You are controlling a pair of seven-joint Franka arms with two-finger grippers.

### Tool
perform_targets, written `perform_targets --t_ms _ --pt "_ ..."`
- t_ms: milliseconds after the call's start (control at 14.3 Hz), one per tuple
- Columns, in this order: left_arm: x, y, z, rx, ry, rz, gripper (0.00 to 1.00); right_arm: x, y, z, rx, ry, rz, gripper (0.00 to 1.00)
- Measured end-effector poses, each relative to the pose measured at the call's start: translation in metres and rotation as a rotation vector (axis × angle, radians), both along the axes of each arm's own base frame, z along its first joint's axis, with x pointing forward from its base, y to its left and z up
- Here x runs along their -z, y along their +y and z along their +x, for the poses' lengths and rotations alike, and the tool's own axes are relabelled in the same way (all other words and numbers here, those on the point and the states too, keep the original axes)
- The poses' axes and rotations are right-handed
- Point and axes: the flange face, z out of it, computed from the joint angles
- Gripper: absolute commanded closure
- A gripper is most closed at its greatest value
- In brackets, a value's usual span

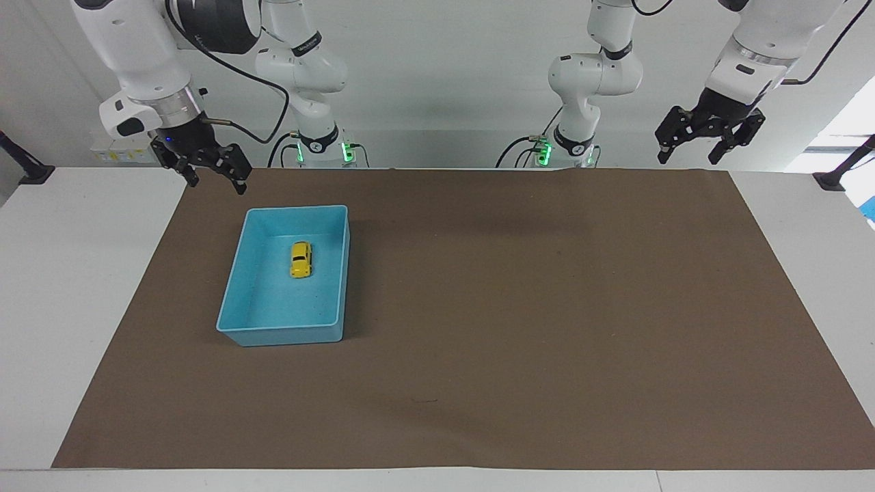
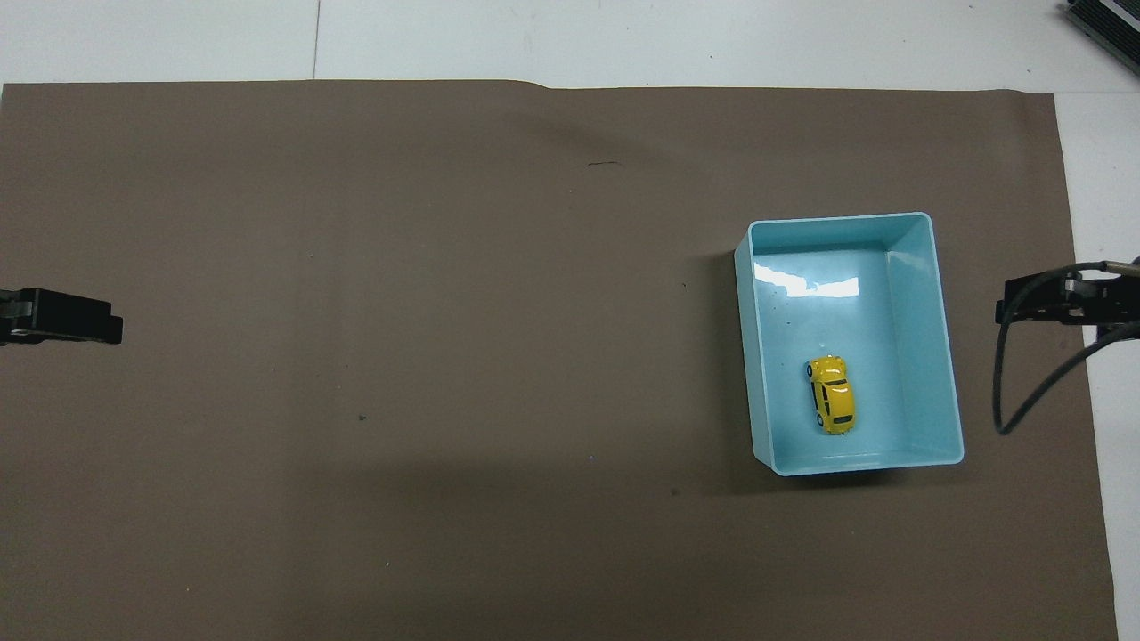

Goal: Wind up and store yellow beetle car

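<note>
End effectors: two, both raised and holding nothing. The right end effector is up over the brown mat's edge at the right arm's end of the bench, fingers spread wide. The left end effector waits over the mat's edge at the left arm's end, fingers likewise spread.
Car: one yellow beetle car, on its wheels on the floor of the blue bin, in the half nearer the robots, touching no wall.
Bin: one, open-topped, on the mat toward the right arm's end.
Handling: probably light, rigid and glossy, so apt to slip or roll on its wheels. I would pinch it across the flanks, mid-body.
Mat: one brown mat over the white bench.
Progress: storing looks done.
</note>
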Motion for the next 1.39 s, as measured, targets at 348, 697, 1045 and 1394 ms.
perform_targets --t_ms 348,697,1045,1394 --pt "0.000 0.000 0.000 0.000 0.000 0.000 0.00 -0.028 0.002 -0.005 -0.002 0.017 0.002 0.00" --pt "0.000 0.000 0.000 0.000 0.000 0.000 0.00 -0.044 0.001 -0.007 -0.005 0.026 0.009 0.00" --pt "0.000 0.000 0.000 0.000 0.000 0.000 0.00 -0.045 -0.003 -0.006 0.002 0.020 0.010 0.00" --pt "0.000 0.000 0.000 0.000 0.000 0.000 0.00 -0.045 0.000 -0.006 -0.003 0.020 0.010 0.00"
